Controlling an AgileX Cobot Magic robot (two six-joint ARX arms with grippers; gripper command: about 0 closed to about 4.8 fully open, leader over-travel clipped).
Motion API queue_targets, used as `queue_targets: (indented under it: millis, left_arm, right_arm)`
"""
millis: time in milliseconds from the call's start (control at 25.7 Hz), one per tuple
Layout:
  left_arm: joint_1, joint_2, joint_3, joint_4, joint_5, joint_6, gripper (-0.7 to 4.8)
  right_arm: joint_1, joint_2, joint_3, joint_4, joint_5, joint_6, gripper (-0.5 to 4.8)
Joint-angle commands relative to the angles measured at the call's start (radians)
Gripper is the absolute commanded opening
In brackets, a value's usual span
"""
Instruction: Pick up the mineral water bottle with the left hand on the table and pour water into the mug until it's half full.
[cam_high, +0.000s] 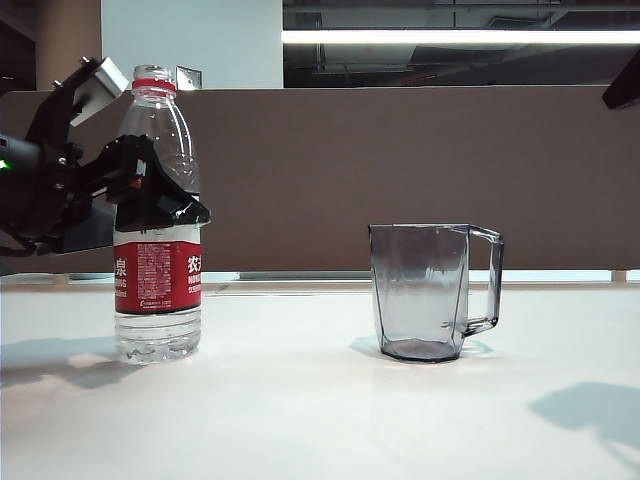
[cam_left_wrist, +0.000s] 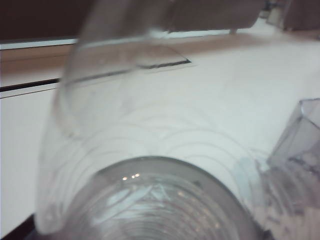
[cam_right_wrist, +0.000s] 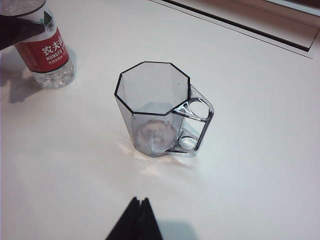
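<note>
Bottle (cam_high: 157, 215) stands between open left pincer (cam_high: 150, 195); right pincer (cam_right_wrist: 135, 222) state unclear.

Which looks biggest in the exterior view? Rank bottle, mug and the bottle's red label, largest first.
1. mineral water bottle, tallest, with the left gripper around its upper body.
2. mug, about half its height.
3. red label, smallest.

bottle (cam_high: 157, 290) stood upright on table (cam_high: 320, 410), red label, water low; left gripper (cam_high: 150, 190) spread around it. faceted mug (cam_high: 422, 292) upright, well apart.
</note>
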Motion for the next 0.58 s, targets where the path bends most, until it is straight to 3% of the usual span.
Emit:
queue_targets:
  millis: [39,583]
  left_arm:
    - [0.0,0.004,0.003,0.017,0.008,0.001,4.79]
    - [-0.008,0.009,0.003,0.019,-0.01,0.001,4.79]
  right_arm:
    - [0.001,-0.002,0.003,0.017,-0.002,0.002,-0.05]
    - [0.002,-0.002,0.003,0.016,-0.002,0.002,-0.05]
